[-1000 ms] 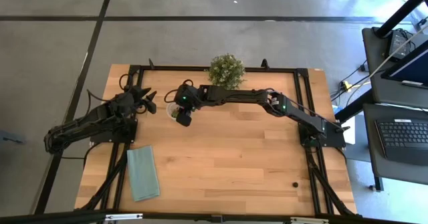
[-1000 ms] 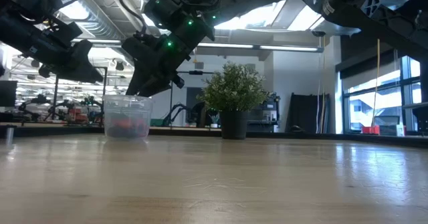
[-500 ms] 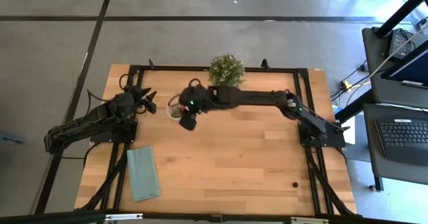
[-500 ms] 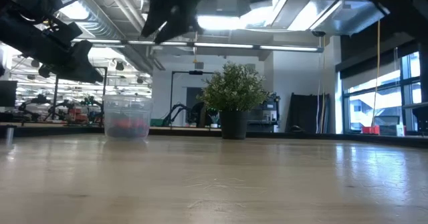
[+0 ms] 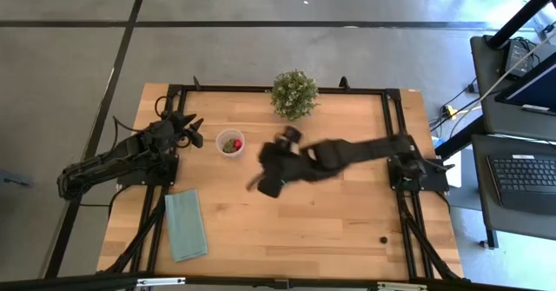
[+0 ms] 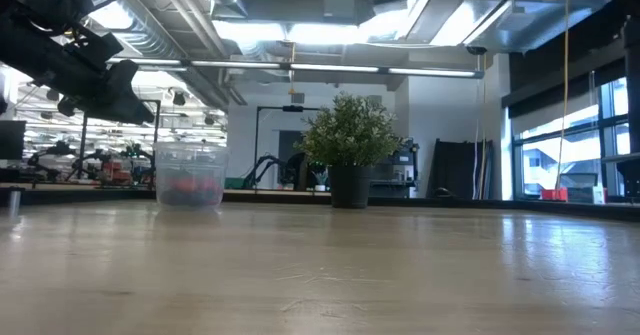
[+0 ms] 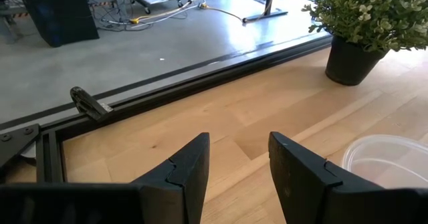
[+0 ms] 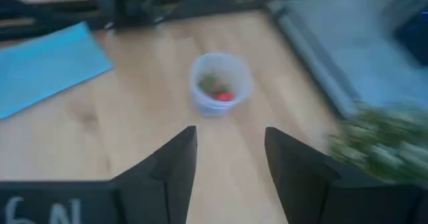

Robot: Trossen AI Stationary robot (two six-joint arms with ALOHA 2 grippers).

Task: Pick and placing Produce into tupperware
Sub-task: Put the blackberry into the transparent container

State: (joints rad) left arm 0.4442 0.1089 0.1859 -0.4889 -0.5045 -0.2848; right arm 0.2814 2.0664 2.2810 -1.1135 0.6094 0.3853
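Tupperware (image 5: pixel 229 142) stands on the table (image 5: pixel 330 213), between the two grippers: just beside the left gripper (image 5: pixel 189 128), farther from the right gripper (image 5: pixel 261 180). Produce (image 5: pixel 230 145) lies inside it. Potted plant (image 5: pixel 293 93) sits at the table's far edge, behind the right gripper. Cloth (image 5: pixel 186 225) lies flat near the front edge, on the left gripper's side.

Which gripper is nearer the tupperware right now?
Left. The left gripper sits just beside the tupperware, toward the table's left edge, jaws open. The right gripper is away from it, over the bare middle of the table, jaws open and empty.
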